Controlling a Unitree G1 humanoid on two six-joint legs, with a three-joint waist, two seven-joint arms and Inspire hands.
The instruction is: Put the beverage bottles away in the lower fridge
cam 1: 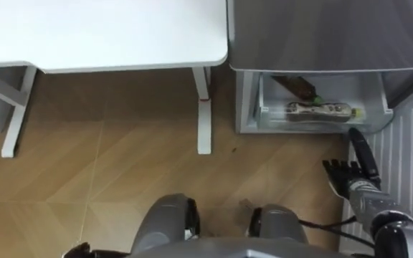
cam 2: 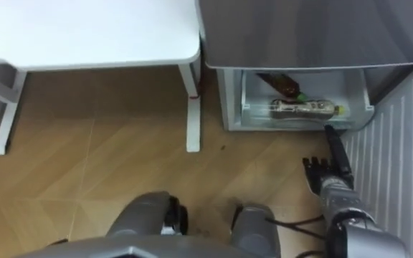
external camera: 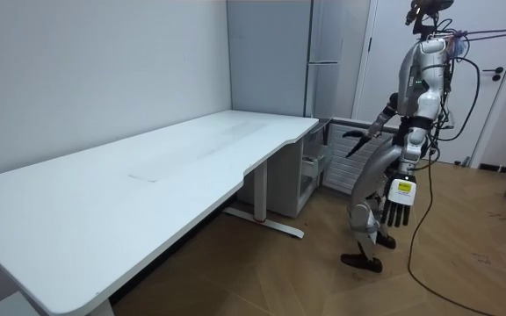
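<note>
Plastic bottle [cam 1: 320, 110] in the drawer [cam 1: 253, 100] looks light, slick, apt to roll, so we'd grip mid-body; our right hand [cam 1: 350, 179], just beside the drawer, is flat-fingered, empty.

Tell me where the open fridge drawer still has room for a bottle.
Bare room lies at the drawer's back right, between the dark bottle and the right wall, with a smaller patch at back left. The front is crowded: the labelled bottle lies across it. The open right hand is before the front right corner.
</note>
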